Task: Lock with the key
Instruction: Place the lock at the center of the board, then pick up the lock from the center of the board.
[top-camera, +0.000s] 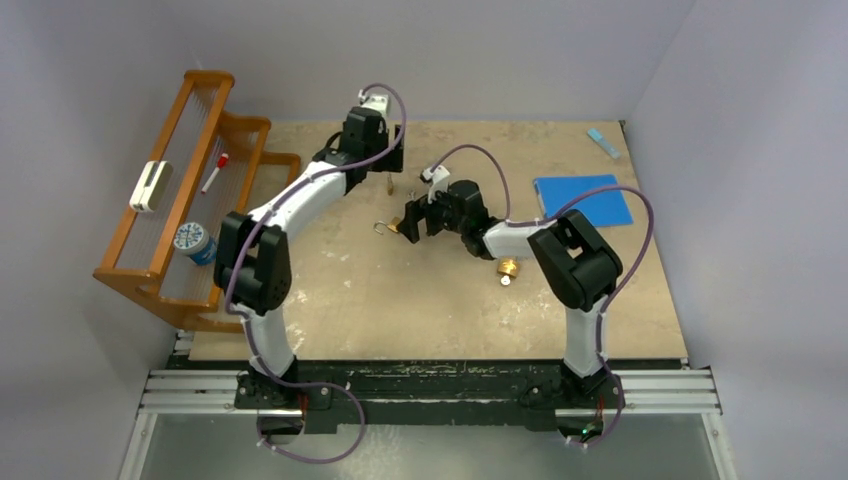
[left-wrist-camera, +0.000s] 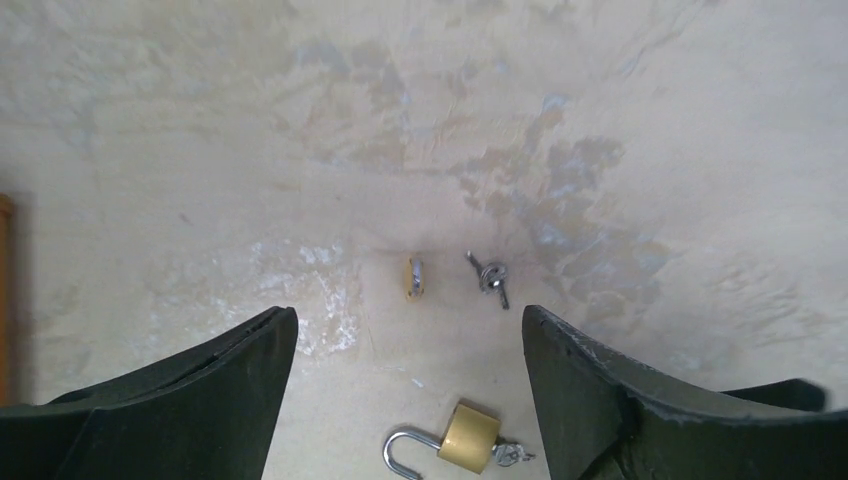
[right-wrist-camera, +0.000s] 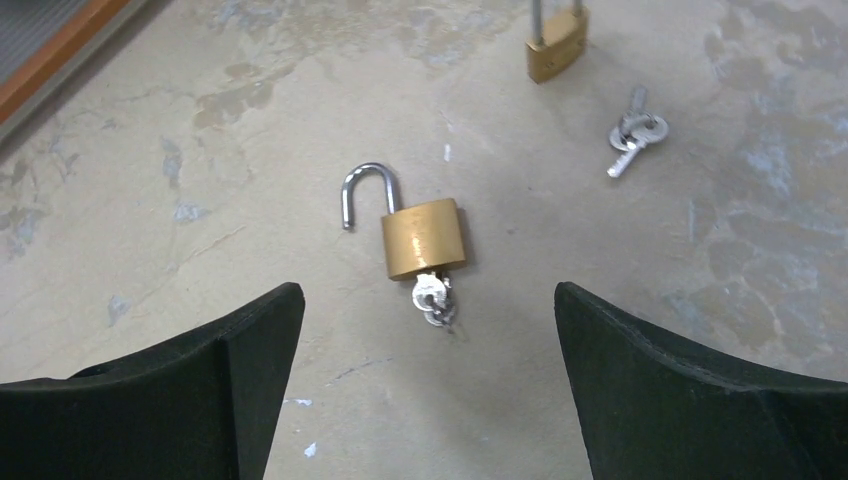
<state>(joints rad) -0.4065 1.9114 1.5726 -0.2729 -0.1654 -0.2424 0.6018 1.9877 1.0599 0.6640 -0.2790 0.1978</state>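
Observation:
A brass padlock (right-wrist-camera: 424, 238) lies flat on the table with its shackle (right-wrist-camera: 365, 190) swung open and a key (right-wrist-camera: 435, 298) in its keyhole. It also shows in the left wrist view (left-wrist-camera: 468, 440) and in the top view (top-camera: 388, 228). My right gripper (right-wrist-camera: 428, 295) is open, hovering just behind the key end with nothing held; in the top view (top-camera: 407, 222) it sits right of the padlock. My left gripper (left-wrist-camera: 408, 315) is open and empty above the table, farther back (top-camera: 388, 165).
A second small brass padlock (right-wrist-camera: 556, 40) and a loose key bunch (right-wrist-camera: 632, 135) lie beyond the open one. A third padlock (top-camera: 508, 267) lies near the right arm. A wooden rack (top-camera: 180, 200) stands at the left and a blue notebook (top-camera: 585, 200) lies at the right.

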